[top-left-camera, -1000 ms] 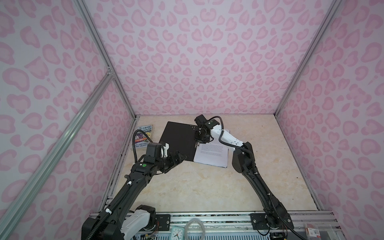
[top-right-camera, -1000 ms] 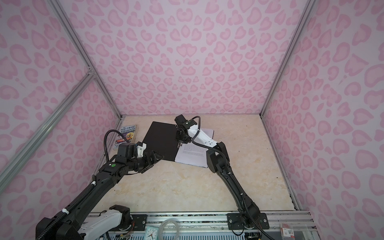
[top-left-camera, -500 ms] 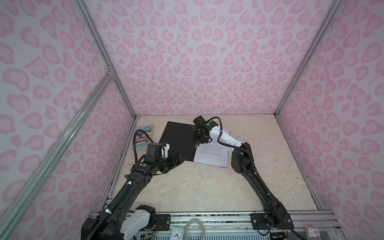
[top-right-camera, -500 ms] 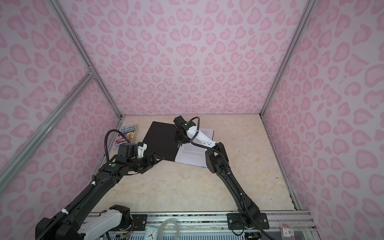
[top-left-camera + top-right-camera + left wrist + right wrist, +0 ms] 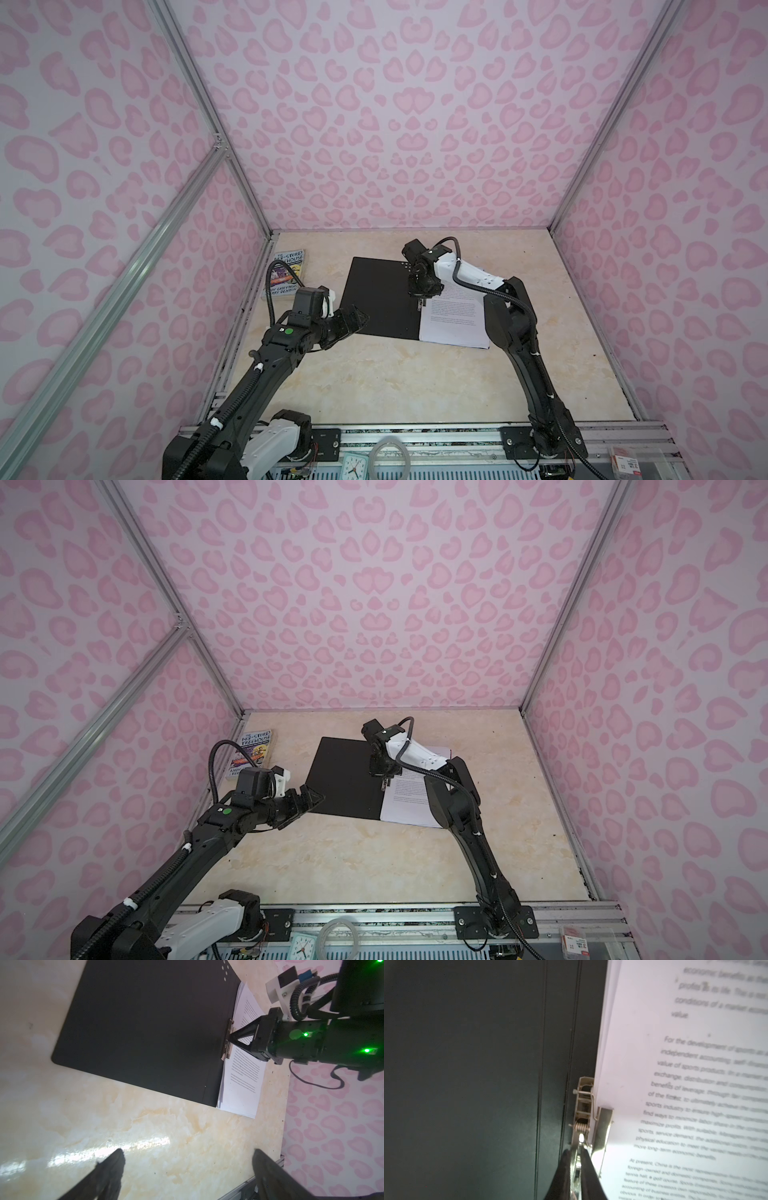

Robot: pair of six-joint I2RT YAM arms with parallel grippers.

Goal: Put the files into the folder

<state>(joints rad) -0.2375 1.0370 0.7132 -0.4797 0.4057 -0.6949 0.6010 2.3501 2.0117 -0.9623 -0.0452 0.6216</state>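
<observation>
Too small to read in both top views, the right wrist view shows the right claw [image 5: 576,1159] clenched on the metal clip [image 5: 584,1109] of the open folder [image 5: 378,295], with the files [image 5: 453,320] alongside on the folder's right-hand panel and the left claw [image 5: 188,1152] spread wide.

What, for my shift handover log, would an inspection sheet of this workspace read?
Surface: beige marbled table, with a few dark specks.
Job's things: folder lies open, black inside up; files are stacked on its right-hand panel, one edge at the metal clip.
Clutter: Treehouse paperback by the left wall, apart from the folder.
Grippers: right gripper is shut on the metal clip; left gripper is open and empty, near the folder's near-left corner.
Cables: left arm's cable loop and right arm's cable loop, neither seen snagged.
Surroundings: pink-patterned walls; small clock below the front rail.
</observation>
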